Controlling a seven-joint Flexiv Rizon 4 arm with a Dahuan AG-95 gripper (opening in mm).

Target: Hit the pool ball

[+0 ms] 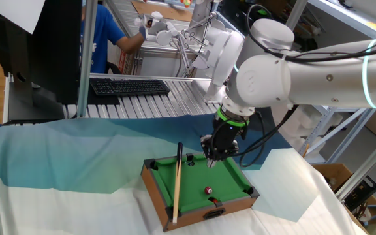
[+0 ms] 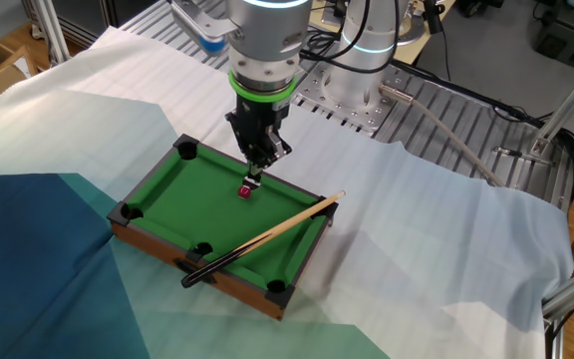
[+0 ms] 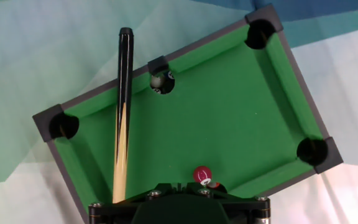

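The pool ball [image 2: 246, 190] is a tiny dark red ball with a white spot. It lies on the green felt of the mini pool table [image 2: 167, 184], near the long rail on the robot's side. It also shows in both fixed views [image 1: 209, 190] and in the hand view [image 3: 201, 175]. My gripper [image 2: 256, 172] hangs well above the ball, its fingers together in a narrow tip and empty. In the hand view only its black housing [image 3: 179, 205] shows at the bottom edge, right below the ball.
A wooden cue stick [image 2: 267, 236] lies crosswise on the table, across the far rail, and shows in the hand view [image 3: 123, 112]. A grey ball [image 3: 157, 80] sits in a side pocket. White and blue cloth surrounds the table. A keyboard [image 1: 128, 86] lies behind.
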